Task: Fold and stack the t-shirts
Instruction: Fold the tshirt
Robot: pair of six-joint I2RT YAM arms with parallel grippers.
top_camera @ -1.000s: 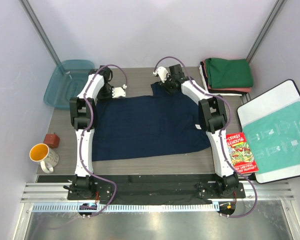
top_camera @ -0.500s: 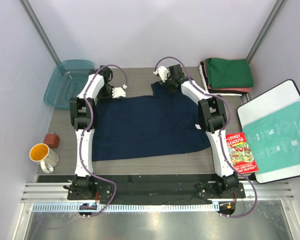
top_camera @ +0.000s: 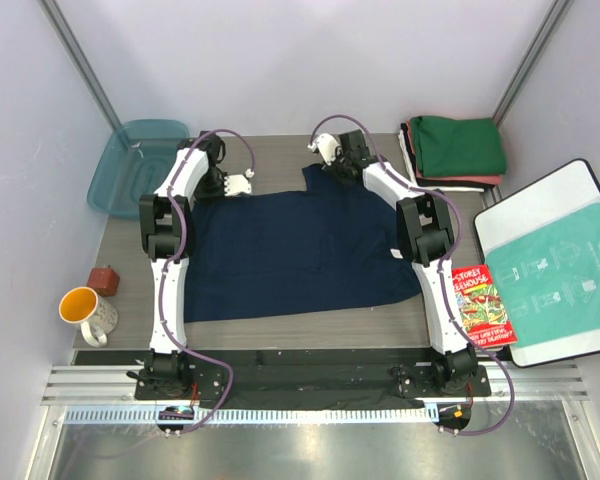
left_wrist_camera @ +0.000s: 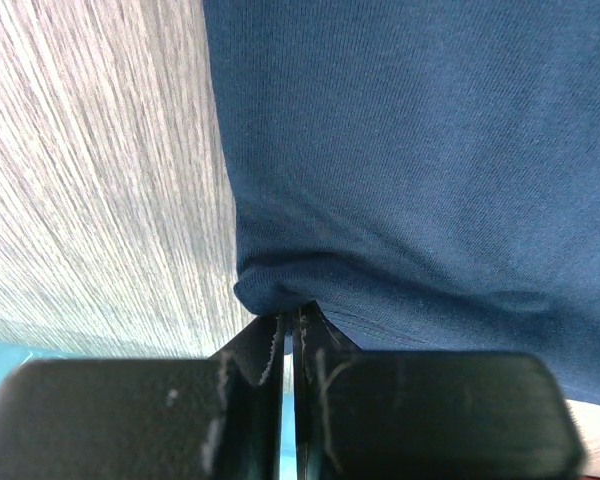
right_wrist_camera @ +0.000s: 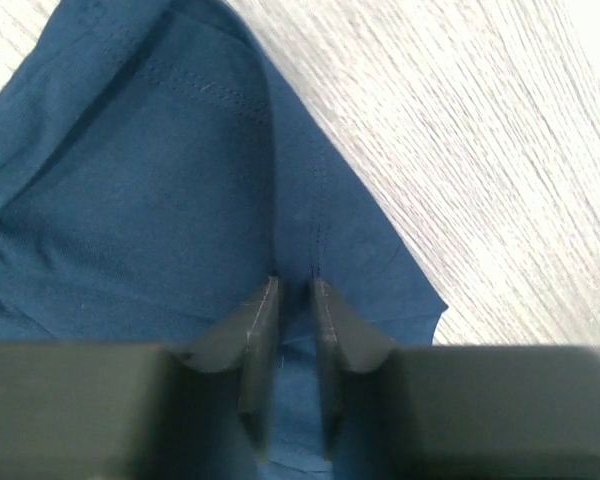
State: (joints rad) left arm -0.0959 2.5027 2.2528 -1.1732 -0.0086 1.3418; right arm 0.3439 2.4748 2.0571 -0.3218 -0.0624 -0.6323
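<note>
Left fingers (left_wrist_camera: pixel 252 352) are pressed together, pinching a bunched corner of the navy t-shirt (top_camera: pixel 300 250) at its far left edge. Right fingers (right_wrist_camera: pixel 336 332) stand nearly together astride a raised crease by a far corner of the same shirt. A thin gap shows between them, and whether they grip the cloth cannot be told.

One navy t-shirt lies spread flat in the middle of the desk (top_camera: pixel 280 152), between the two arms. One stack of folded t-shirts (top_camera: pixel 458 148) sits at the far right corner, with green on top and salmon-red and white edges below, apart from the navy shirt.

Also on view are one teal tray (top_camera: pixel 140 160) at the far left corner, one orange mug (top_camera: pixel 85 312), one small red block (top_camera: pixel 105 279) on the left side, and one book (top_camera: pixel 480 305) on the right. One white board (top_camera: pixel 540 200) carrying a teal bag (top_camera: pixel 560 270) juts past the right edge.

Bare wood shows beyond the shirt's far edge and in a strip along its near edge.
</note>
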